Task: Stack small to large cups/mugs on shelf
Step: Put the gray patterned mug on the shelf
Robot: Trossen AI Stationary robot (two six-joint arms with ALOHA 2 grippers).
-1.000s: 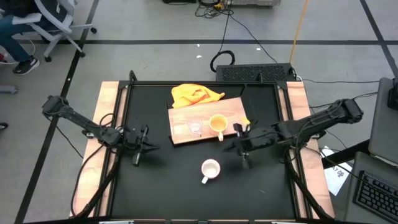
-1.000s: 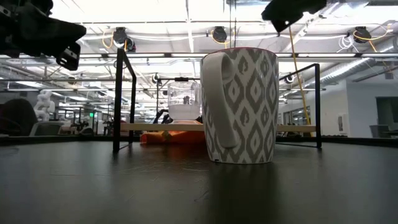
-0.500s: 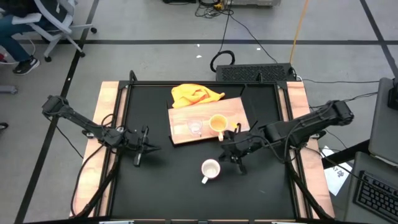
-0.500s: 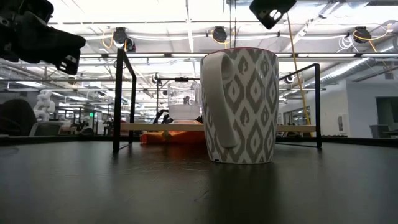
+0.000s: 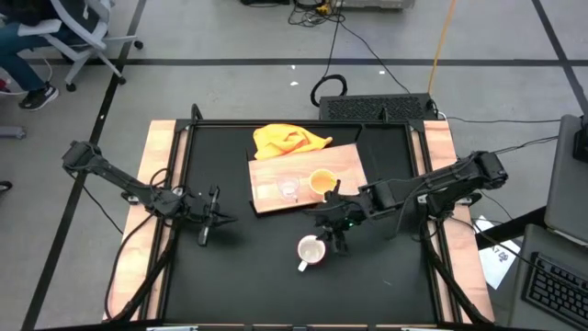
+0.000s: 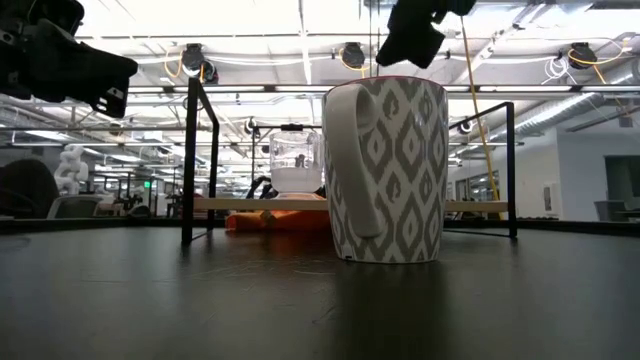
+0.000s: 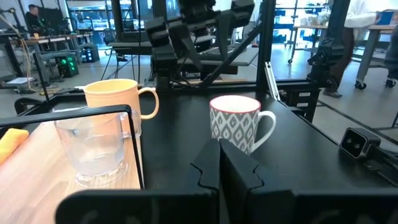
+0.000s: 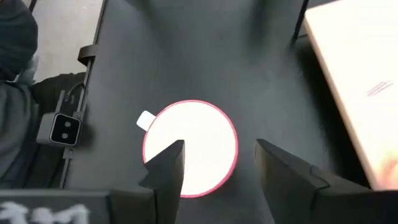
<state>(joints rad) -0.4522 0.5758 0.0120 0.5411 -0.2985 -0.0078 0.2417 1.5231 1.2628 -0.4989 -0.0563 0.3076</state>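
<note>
The white patterned mug (image 5: pixel 310 250) stands upright on the black table, handle toward the near left. My right gripper (image 5: pixel 334 232) hovers open just above it. In the right wrist view one finger (image 8: pixel 166 167) stands over the mug's rim (image 8: pixel 189 148) and the other finger (image 8: pixel 281 168) outside it. On the wooden shelf (image 5: pixel 347 162) stand the clear glass cup (image 5: pixel 288 188) and the yellow mug (image 5: pixel 322 182). My left gripper (image 5: pixel 209 219) waits shut, above the table at the left.
A yellow cloth (image 5: pixel 288 140) lies bunched at the shelf's far edge. A black metal frame (image 6: pixel 188 160) rims the table. Bare black tabletop (image 5: pixel 257 276) lies near and to the left of the white mug.
My right gripper has moved from beside the shelf's right end toward the table's left and near edges, coming over the white mug and sinking a little. It has opened. The mugs and the glass cup have stayed in place.
</note>
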